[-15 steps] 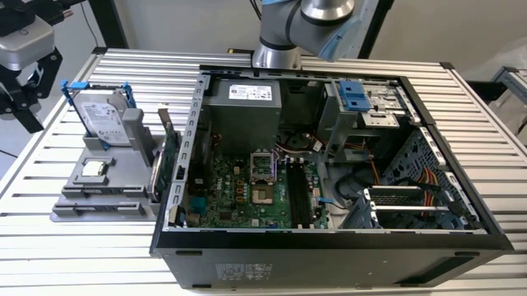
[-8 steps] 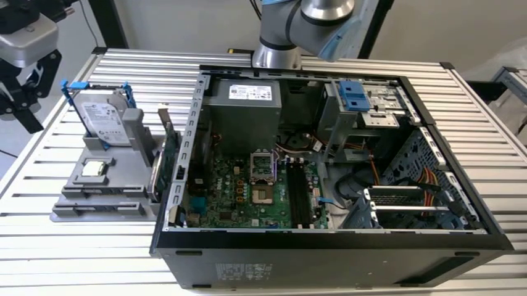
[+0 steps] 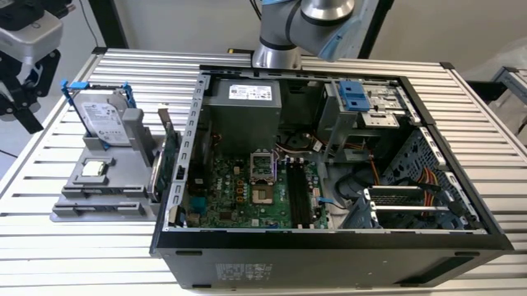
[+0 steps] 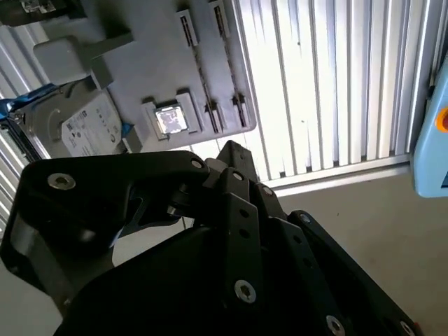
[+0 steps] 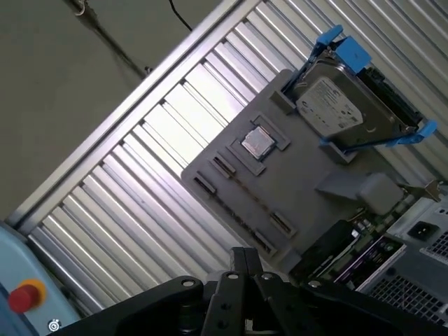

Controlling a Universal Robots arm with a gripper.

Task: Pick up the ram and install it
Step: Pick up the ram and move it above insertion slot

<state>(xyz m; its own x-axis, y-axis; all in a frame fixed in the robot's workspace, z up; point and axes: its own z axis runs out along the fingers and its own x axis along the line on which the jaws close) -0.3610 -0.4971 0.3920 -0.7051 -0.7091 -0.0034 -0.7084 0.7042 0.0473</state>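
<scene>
Ram: on the grey tray. The narrow holders (image 5: 224, 166) on the grey tray (image 3: 123, 185) hold thin ram sticks, seen edge-on in both wrist views. The motherboard's black slots (image 3: 299, 197) inside the computer case (image 3: 329, 243) are seen from above, but a seated stick would be hard to make out there. The tray sits near the worktop (image 3: 148, 68) edge on the exterior view's left, carrying an upright hard drive (image 3: 105, 120) with blue rails, a small square chip (image 3: 93, 168), and a green card (image 3: 169, 163) standing on the side nearest the case. The gripper (image 3: 22, 108) hangs in the air over that same edge, well apart from tray and case, touching nothing I can see. Can't tell whether it's apart or together, since the wrist views give mostly black linkage. My guess is this is a hover away from the work. To do the step well, keep the approach square to the stick's long edge and clear of the drive and card. The gripper is cut off by the exterior view's left border. The arm's base (image 3: 276, 55) stands behind the case at the far edge.
</scene>
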